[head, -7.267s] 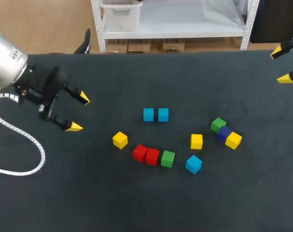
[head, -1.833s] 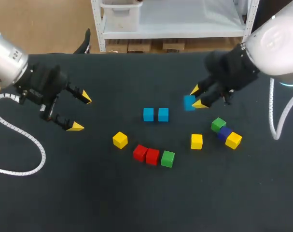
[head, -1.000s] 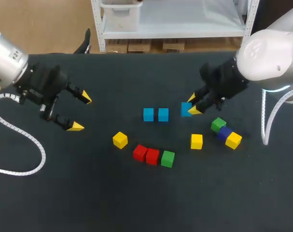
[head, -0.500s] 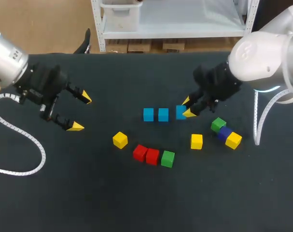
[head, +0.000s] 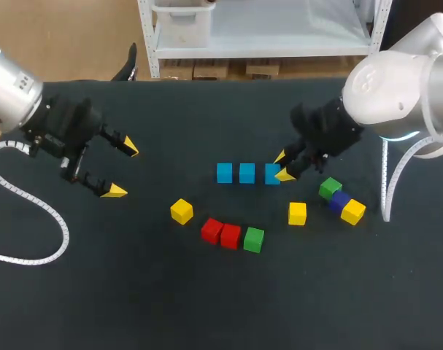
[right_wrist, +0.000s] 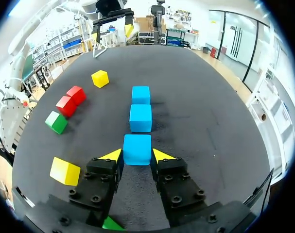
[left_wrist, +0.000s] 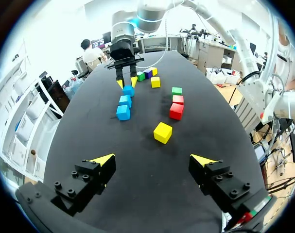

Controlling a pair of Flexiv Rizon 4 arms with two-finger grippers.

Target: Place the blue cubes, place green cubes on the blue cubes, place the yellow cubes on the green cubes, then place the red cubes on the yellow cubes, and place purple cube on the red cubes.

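On the dark table (head: 206, 306), laying the blue base row: by the look of it the first step, close to its end. Reaching in from the right side, the right arm (head: 396, 80), with the right gripper (head: 282, 166) clenched from two sides on the third blue cube (head: 271, 173). Set down, or very nearly, in line with the two other blue cubes (head: 247, 173), just beside the nearer one with a slim gap showing. Next, probably: let go, lift straight up without nudging the row, then go for a green.

Well apart from the third blue cube, beyond the row's far end: the left gripper (head: 120, 170), spread wide, grasping nothing. Nearer the robot than the third blue cube: two red cubes (head: 212, 230) touching, with a green cube (head: 253, 239) against them. Near it on the right arm's side: a second green cube (head: 329, 188), a purple cube (head: 340, 199) and a yellow cube (head: 352, 211), touching in a slanted line and close under the arm. Likely to be brushed on retreat or dragged along when picking that green. Singles: a nearer yellow cube (head: 297, 213), a lone yellow cube (head: 181, 211) farther off.
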